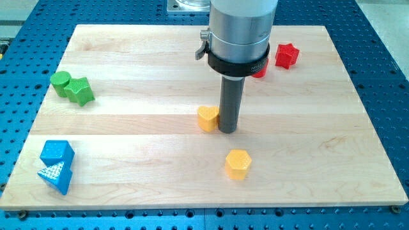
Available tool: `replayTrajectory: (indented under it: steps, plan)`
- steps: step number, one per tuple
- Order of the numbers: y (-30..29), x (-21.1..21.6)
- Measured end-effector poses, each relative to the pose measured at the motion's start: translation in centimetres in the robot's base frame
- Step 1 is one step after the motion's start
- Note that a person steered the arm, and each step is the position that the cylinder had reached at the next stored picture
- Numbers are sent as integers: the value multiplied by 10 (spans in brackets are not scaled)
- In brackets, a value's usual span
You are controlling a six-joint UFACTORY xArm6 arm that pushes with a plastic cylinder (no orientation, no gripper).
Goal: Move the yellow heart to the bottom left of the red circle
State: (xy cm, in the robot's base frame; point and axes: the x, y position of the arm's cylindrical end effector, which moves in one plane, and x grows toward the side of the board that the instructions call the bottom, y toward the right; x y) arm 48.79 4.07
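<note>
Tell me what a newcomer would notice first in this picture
The big grey arm dropping from the view's top stands out first, its dark rod ending at my tip, right against the right side of the yellow heart mid-board. Next come a yellow hexagon below them, and the red circle, mostly hidden behind the arm, beside a red star.

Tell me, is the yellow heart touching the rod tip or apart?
Touching, it seems: the yellow heart sits against the left side of my tip, no gap visible.
</note>
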Motion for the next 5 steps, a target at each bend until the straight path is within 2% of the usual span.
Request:
replayTrajectory:
  steps: [1, 3, 4, 5]
  plan:
    - [-17, 0]
    - [-42, 30]
    - [-77, 22]
    - [-68, -6]
